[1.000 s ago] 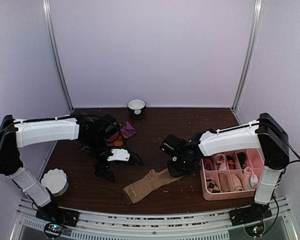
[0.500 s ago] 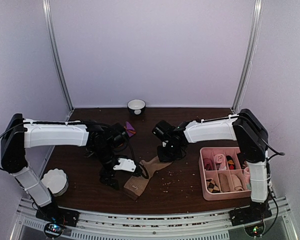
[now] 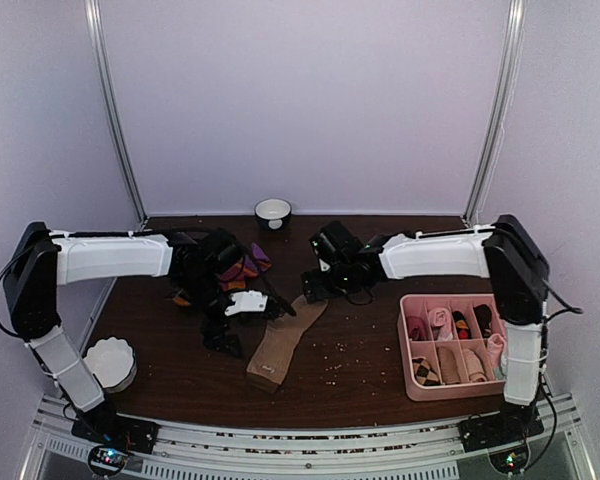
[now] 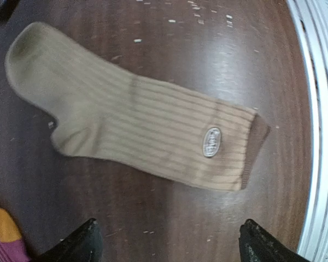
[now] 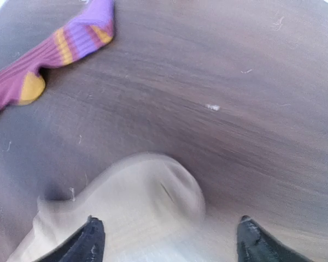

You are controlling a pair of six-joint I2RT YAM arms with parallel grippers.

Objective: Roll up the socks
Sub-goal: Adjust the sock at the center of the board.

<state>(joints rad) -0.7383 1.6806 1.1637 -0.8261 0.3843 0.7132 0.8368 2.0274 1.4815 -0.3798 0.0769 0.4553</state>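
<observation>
Glossy worktop (image 3: 380, 350), left claw (image 4: 172, 243) and right claw (image 5: 167, 240) both released at the tan sock (image 4: 136, 131), so a shallow pinch could drag it.

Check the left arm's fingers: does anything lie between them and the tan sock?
Nothing visible. In the left wrist view the open left fingers point at the tan sock, which lies flat with only bare table between. The dark red sock sits off to one side.
</observation>
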